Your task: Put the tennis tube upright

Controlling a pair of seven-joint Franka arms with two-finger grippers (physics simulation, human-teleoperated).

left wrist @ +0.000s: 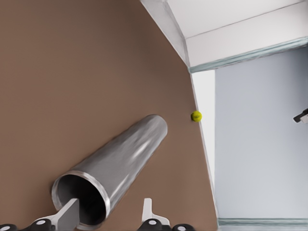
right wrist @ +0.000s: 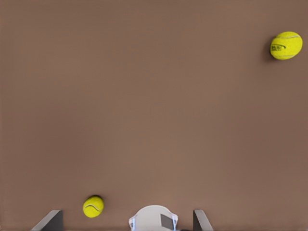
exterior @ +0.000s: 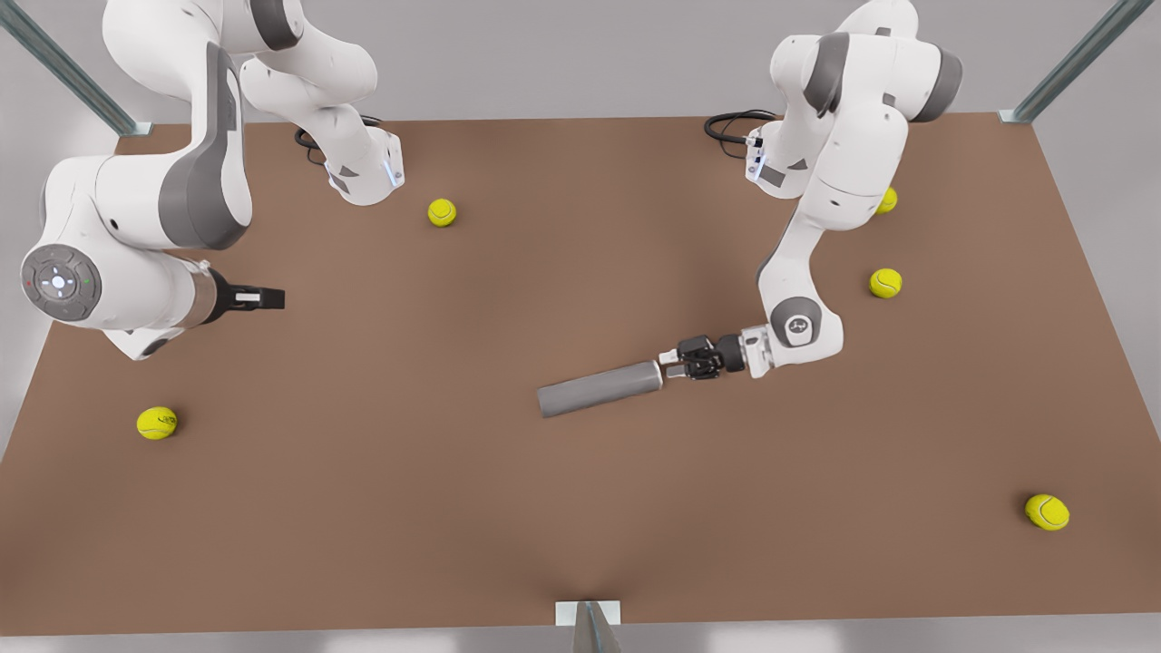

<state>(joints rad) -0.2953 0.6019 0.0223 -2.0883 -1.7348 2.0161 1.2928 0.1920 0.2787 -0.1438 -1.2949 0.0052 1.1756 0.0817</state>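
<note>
The tennis tube (exterior: 599, 388), a plain grey cylinder, lies on its side on the brown table (exterior: 508, 526), right of centre in the front view. Its dark hollow end (left wrist: 82, 197) faces my left gripper (exterior: 668, 365). That gripper (left wrist: 108, 217) is open at the tube's mouth, with one finger (left wrist: 67, 215) in front of the opening and the other finger (left wrist: 148, 211) outside the wall. My right gripper (exterior: 265, 297) waits open above the table at the front view's left, far from the tube; its fingertips (right wrist: 50, 220) show in the right wrist view.
Several yellow-green tennis balls lie scattered: one (exterior: 442, 212) near the back, one (exterior: 157, 423) at the front view's left, one (exterior: 885, 283) behind the left arm, one (exterior: 1047, 511) at the front right. Both arm bases stand at the back edge.
</note>
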